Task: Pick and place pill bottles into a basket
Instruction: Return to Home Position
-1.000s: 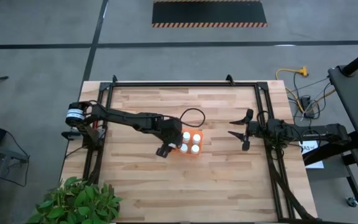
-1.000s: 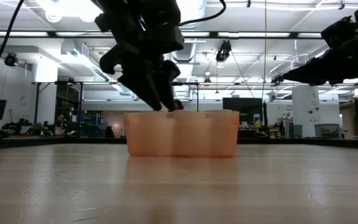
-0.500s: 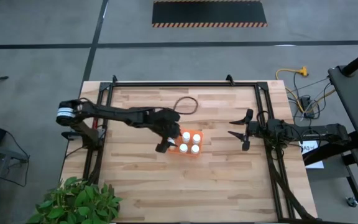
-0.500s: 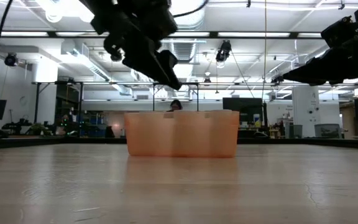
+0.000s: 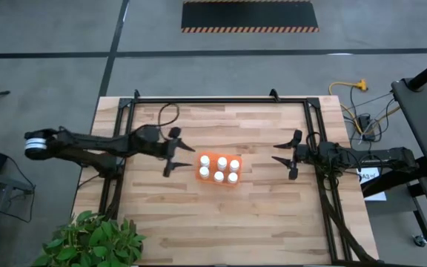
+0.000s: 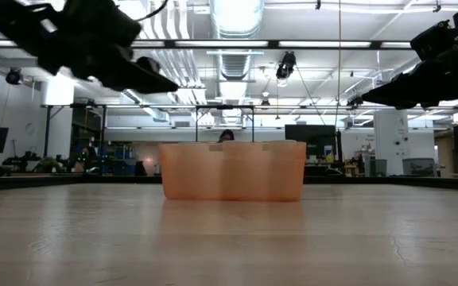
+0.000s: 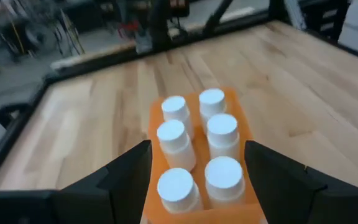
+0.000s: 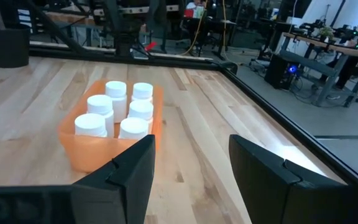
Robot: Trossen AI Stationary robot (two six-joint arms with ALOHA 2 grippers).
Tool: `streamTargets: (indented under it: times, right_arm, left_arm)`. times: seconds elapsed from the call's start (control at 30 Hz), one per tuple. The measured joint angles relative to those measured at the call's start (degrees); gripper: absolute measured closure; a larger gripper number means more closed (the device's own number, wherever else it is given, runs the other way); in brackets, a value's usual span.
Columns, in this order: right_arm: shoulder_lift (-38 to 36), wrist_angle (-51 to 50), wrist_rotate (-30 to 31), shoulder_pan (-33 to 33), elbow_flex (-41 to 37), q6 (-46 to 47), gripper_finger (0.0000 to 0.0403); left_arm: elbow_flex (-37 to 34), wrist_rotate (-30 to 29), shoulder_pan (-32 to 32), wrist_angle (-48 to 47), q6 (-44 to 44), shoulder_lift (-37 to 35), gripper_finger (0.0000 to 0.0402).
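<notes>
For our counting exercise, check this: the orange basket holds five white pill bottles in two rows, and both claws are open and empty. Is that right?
Not quite. The left wrist view shows six pill bottles in the basket, not five. They do stand in two rows, and the left claw and right claw are both open and empty.

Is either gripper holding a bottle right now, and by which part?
Nothing is held. The left gripper is open beside the basket, the right gripper open on its other side, both empty. All six pill bottles stand in the basket.
</notes>
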Motion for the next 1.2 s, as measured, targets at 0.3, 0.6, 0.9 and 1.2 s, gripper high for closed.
streamTargets:
  times: [0.3, 0.6, 0.9, 1.2]
  right_arm:
    - [0.0, 0.0, 0.0, 0.0, 0.0, -0.1, 0.0209]
    - [0.0, 0.0, 0.0, 0.0, 0.0, -0.1, 0.0209]
    - [0.0, 0.0, 0.0, 0.0, 0.0, -0.1, 0.0209]
    - [0.0, 0.0, 0.0, 0.0, 0.0, -0.1, 0.0209]
  left_arm:
    - [-12.5, 0.0, 0.1, 22.8, -5.7, -7.1, 0.0164]
    - [-15.6, 1.7, 0.1, 25.9, -15.0, -14.2, 0.0164]
    - [-21.8, 3.3, 0.0, 31.5, -17.7, -24.6, 0.0164]
    - [-24.2, 3.5, 0.0, 28.2, -18.0, -34.9, 0.0164]
